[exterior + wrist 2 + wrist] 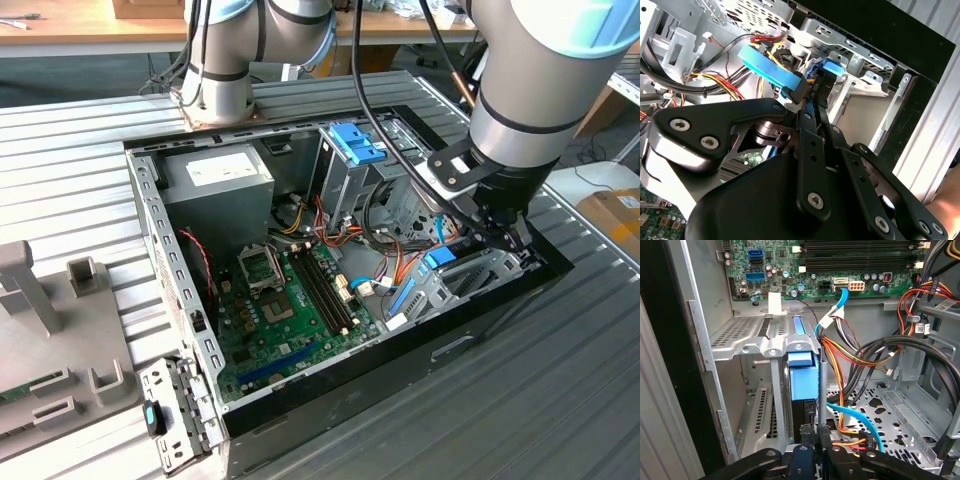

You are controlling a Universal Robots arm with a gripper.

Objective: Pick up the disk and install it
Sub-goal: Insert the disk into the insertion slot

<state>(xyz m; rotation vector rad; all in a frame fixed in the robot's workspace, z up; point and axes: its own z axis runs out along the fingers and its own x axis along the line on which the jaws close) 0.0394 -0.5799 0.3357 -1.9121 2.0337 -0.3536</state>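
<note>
Bright blue smooth plastic rails on the disk [804, 382]. Dull perforated grey metal drive cage [740, 332]. Matt black gripper [812, 107].

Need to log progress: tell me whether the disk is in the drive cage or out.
Partly in: the disk stands on edge between the cage's metal walls, its end at the tool.

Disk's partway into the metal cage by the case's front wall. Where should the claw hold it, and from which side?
Hold the disk by its exposed dark end, jaws across its thin faces, coming from the open side of the case. The metal cage walls in the rest. The claw appears closed there already.
</note>
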